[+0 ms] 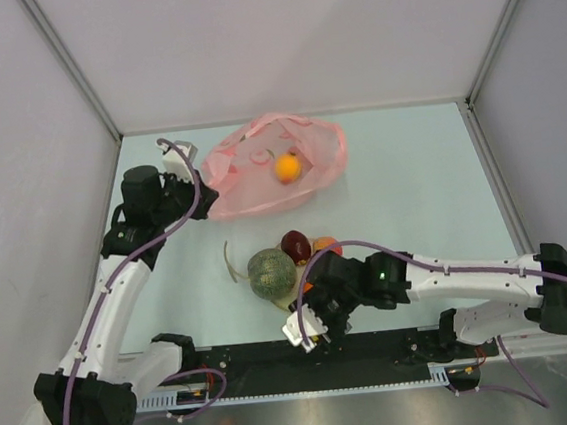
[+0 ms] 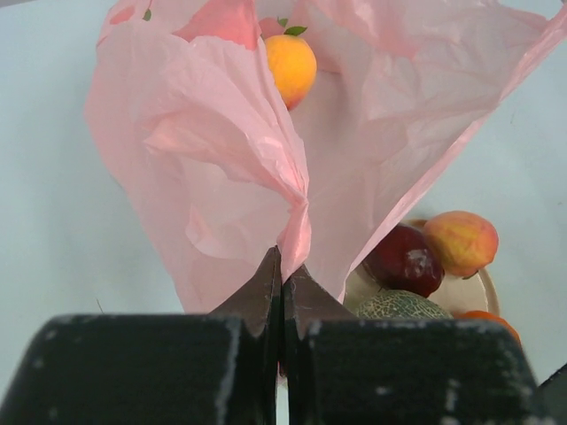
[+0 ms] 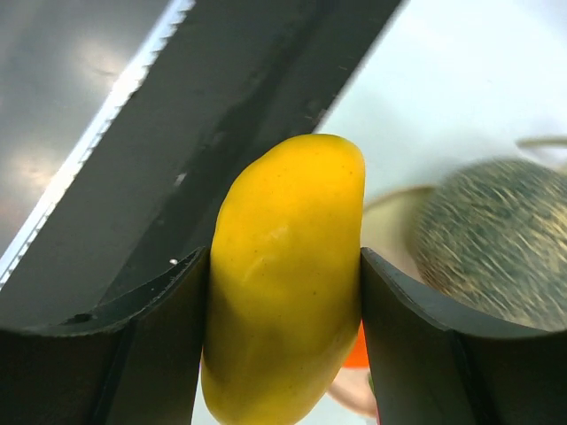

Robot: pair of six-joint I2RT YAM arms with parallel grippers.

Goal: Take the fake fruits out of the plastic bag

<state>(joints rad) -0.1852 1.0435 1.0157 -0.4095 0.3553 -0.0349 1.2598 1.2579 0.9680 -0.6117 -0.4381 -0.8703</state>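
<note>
Right claw (image 3: 283,301): jaws part-way open and clamped on the yellow oblong fruit (image 3: 288,221). The fingers press its two flanks, and its long axis runs along the fingers, tip outward. In the top view this claw hangs over the near edge of the table (image 1: 412,190).

The plate (image 2: 465,290) lies near it at about 11 o'clock. The netted melon (image 1: 271,272) takes the plate's near-left part and the dark red apple (image 1: 295,245) sits behind it. In my judgement the set-down must go forward and slightly left, clear of the melon.

Left claw (image 2: 282,274): jaws fully closed, pinching a fold of the pink plastic bag (image 2: 204,177).

One round orange-yellow fruit (image 1: 287,167) lies inside the bag, at about 3 o'clock from the left claw and 12 o'clock from the right, well beyond the plate. The left arm is nearer but is holding the bag.
</note>
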